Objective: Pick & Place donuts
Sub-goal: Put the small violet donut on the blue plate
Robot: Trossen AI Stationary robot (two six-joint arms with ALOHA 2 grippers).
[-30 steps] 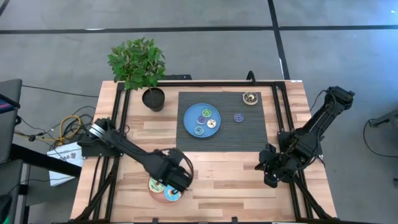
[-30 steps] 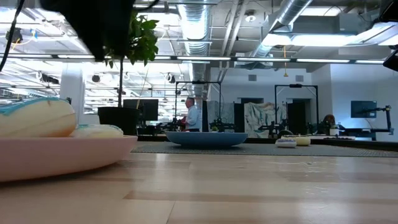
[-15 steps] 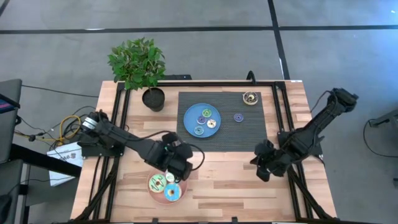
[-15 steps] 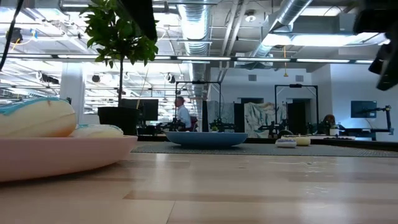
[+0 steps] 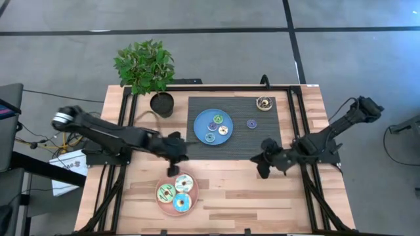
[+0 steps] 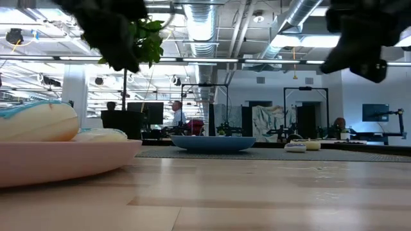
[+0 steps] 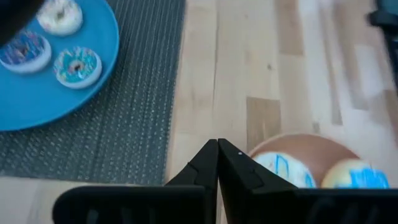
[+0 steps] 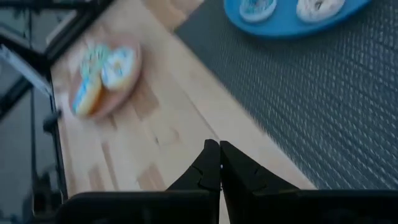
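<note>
Fingers [image 7: 217,163] now pinched together, lifted off the pink plate [image 5: 161,200].

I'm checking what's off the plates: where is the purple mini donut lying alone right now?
In the high view the purple mini donut lies on the dark mat, right of the blue plate and just below the small bowl.

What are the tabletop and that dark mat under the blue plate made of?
Tabletop: looks like wood, pale planks with visible grain and a smooth, slightly shiny finish. Mat: seems a woven or ribbed placemat, dark grey and matte; its fine weave texture shows in the left wrist view.
</note>
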